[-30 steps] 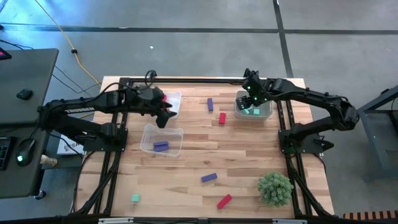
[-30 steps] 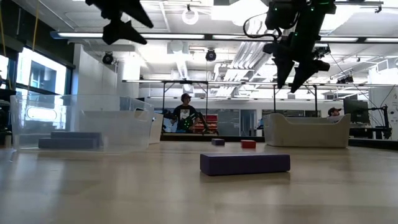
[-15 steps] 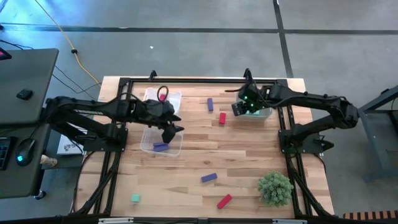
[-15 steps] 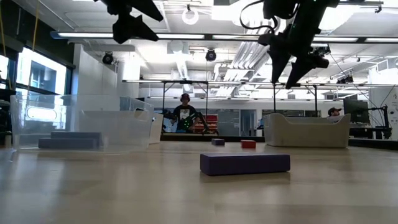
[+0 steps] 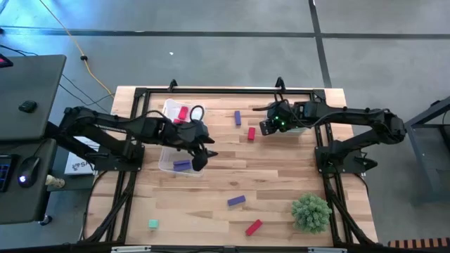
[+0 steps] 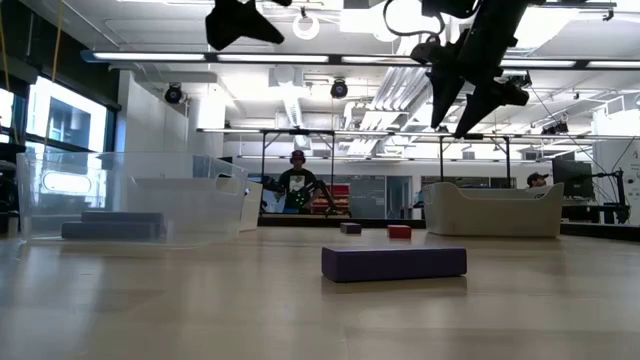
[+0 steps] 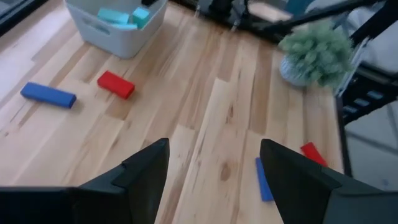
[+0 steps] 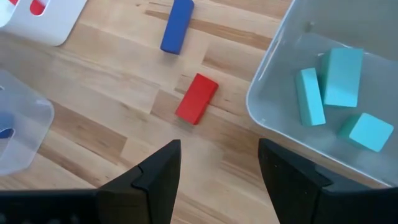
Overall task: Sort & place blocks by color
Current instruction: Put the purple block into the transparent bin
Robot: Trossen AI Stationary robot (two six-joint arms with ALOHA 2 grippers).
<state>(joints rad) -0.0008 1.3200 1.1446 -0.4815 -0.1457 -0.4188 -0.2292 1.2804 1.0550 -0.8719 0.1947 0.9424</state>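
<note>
Both grippers empty, jaws spread, well above the table.

Right gripper [image 5: 264,127] hangs just left of the teal bin [image 5: 299,126], which holds three teal blocks [image 8: 341,76]. Nearest loose pieces are the red block [image 5: 252,133], almost under it, and the purple bar [image 5: 238,117] a bit farther back and left. My read: red block is its next pick. To do it well: turn the wrist so the fingers straddle the short sides, drop straight down, keep clear of the bin wall just beside it. Then it needs to cross to the red bin [image 5: 171,112] at far left, so a hand-off zone or the left arm taking it may be cleaner.

Left gripper [image 5: 202,156] sits over the right edge of the clear bin [image 5: 167,164], where two purple blocks lie. Arm stretched out high from the left, wrist pointing toward the near right. Likely heading for the purple block [image 5: 236,201] near centre front.

Still loose near the front: a red block [image 5: 253,227] beside the plant ball [image 5: 311,212], and a teal cube [image 5: 152,224] at near left. Red bin contents look like one or two red blocks; hard to count.
</note>
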